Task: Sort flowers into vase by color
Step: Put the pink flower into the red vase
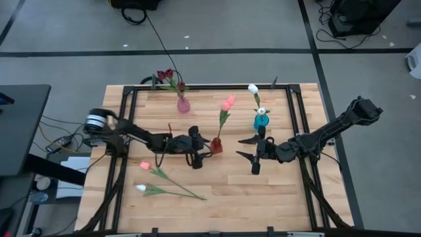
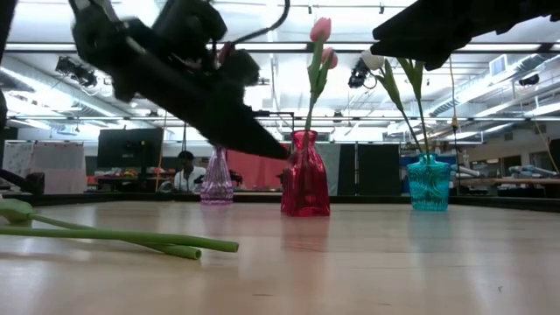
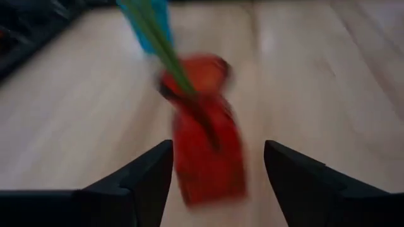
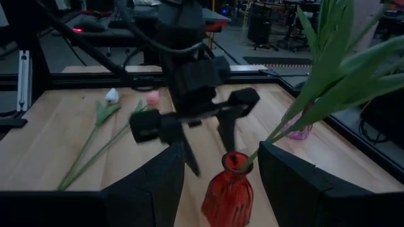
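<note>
Fingers of the left gripper (image 1: pixel 202 155) and right gripper (image 1: pixel 252 155) are standing apart, empty; loose flowers (image 1: pixel 160 173) near the tabletop's front-left corner are looking light and floppy, best pinched mid-stem.

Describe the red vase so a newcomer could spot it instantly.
Start at the wooden table and look to its middle, just off the tip of the left gripper. There stands the red vase, holding pink tulips. Its neighbours differ: the pale pink vase holds maroon flowers, the teal vase two white ones.

Seated person (image 2: pixel 185 171) beyond wooden table (image 1: pixel 276 187)
</note>
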